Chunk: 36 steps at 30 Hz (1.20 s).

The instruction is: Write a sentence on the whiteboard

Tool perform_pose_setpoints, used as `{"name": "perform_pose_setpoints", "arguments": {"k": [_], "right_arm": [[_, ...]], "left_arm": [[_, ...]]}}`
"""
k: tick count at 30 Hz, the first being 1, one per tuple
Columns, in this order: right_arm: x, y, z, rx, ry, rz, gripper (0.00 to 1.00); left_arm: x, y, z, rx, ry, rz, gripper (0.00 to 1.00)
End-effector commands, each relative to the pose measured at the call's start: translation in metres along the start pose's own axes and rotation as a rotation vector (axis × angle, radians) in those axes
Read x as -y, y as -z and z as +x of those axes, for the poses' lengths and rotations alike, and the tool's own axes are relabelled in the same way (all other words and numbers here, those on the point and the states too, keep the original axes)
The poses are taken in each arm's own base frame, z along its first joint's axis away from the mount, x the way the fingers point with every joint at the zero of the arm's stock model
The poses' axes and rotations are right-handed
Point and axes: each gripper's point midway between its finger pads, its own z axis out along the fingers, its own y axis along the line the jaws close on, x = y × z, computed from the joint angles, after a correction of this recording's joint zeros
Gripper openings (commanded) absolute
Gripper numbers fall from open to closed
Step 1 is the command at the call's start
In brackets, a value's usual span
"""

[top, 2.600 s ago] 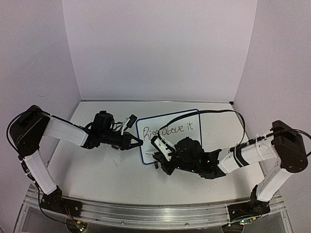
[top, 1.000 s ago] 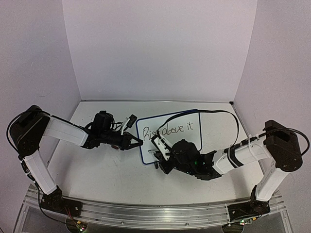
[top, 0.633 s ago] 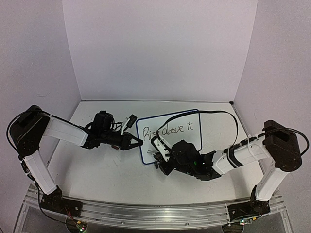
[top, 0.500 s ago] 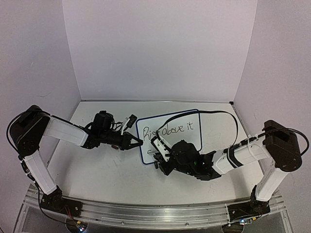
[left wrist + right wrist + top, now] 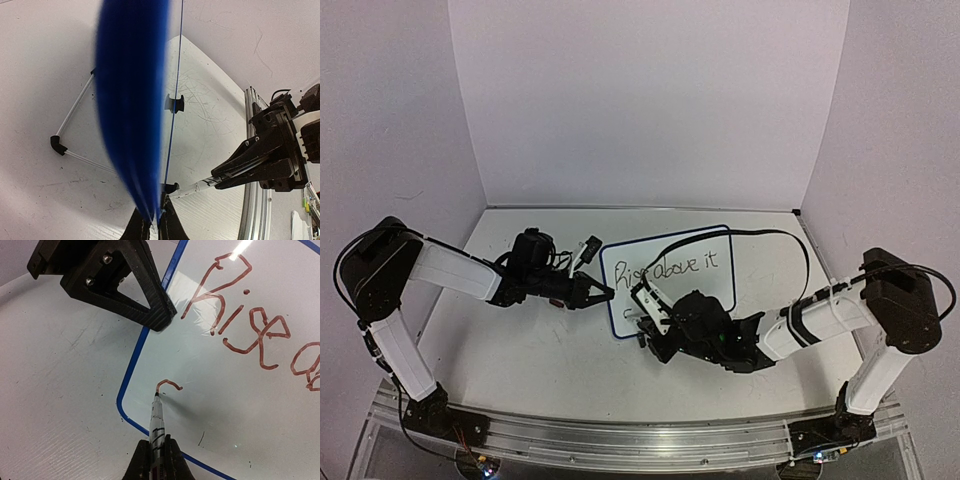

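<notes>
- The large scuffed white counter (image 5: 550,350) carries everything, with plain pale walls on three sides.
- The two white and black arms reach in from both sides and meet at the middle of the counter.
- The small rectangular whiteboard with a thin dark-blue rim (image 5: 616,295) stands in the middle of the counter, a little towards the back. It leans backwards with its writing face to the arms.
- The left tool (image 5: 605,294) is at the left edge of the whiteboard. Its black fingers (image 5: 142,227) are clenched on the blue rim (the left wrist view looks along this edge, so the rim is only a blurred blue band there).
- The right tool (image 5: 645,325) is low in front of the board's lower left part, with its fingers closed around a thin white marker with black bands (image 5: 157,422).
- A thin wire stand with black corner pieces (image 5: 75,107) props the board from behind and rests on the counter.
- The sentence in dark reddish handwriting (image 5: 670,268) runs across the upper row of the board and reads "Rise above it".
- Two black clip feet sit at the board's bottom edge.
- The marker tip touches the board near its lower left corner, at the end of a short curved stroke (image 5: 167,385) below the "R".
</notes>
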Motion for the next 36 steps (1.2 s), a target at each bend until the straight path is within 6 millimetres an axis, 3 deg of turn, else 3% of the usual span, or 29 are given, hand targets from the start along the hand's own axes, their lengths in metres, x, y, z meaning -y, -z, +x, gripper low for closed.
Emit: {"name": "perform_pose_setpoints", "arguments": {"k": [1,36], "right_arm": [[0.013,0.004,0.004,-0.012,-0.011,0.062,0.0],[0.04,0.01,-0.023,0.088,-0.092,0.174,0.0]], "left_arm": [[-0.019,-0.001,0.009,-0.042,-0.009,-0.099,0.0],[-0.019,-0.002,0.011,-0.048,-0.009,-0.096,0.0]]}}
